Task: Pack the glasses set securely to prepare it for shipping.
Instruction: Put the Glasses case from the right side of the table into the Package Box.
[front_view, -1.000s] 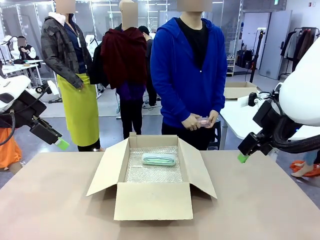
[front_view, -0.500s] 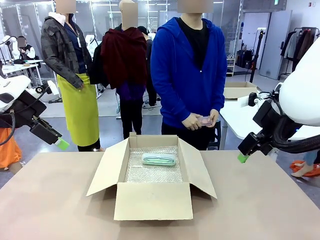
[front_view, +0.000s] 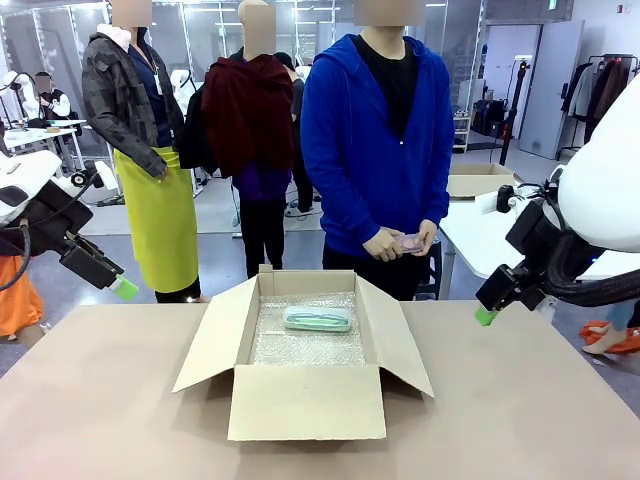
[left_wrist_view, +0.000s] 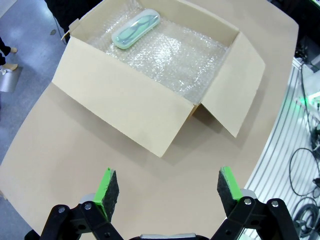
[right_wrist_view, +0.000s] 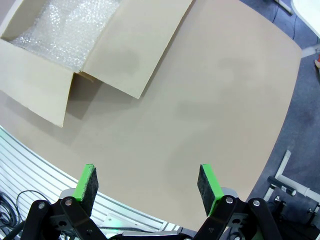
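1. Almost nothing changes over the last second. Both arms hang where they were, and the box (front_view: 305, 402) and what lies in it have not moved. The only small shift is in the person's hands (front_view: 388, 243), which turn the pink case (front_view: 411, 242) a little while holding it at waist height, on the far side of the bench (front_view: 90, 400).
2. The mint-green case (front_view: 317, 319) lies flat on the bubble wrap (front_view: 300, 348) inside the open box, close to its far wall. All four flaps are folded outward.
3. The left gripper (left_wrist_view: 164, 186) is spread wide with nothing between its green pads. It is held high above the bench, on the robot's left side of the box.
4. The right gripper (right_wrist_view: 147, 186) is also wide apart and empty, over bare bench beyond the box's right flap.
5. For the task this looks like a pause. One half of the set is already in the box; the other half is with the person, well apart from either gripper. My guess is that the pink case goes in beside the mint-green one next, followed by padding and closing the flaps, and none of that has begun.
6. No brand, label or print can be read on the box or on either case. A small sign high on the right of the room in the front view is too small to make out.
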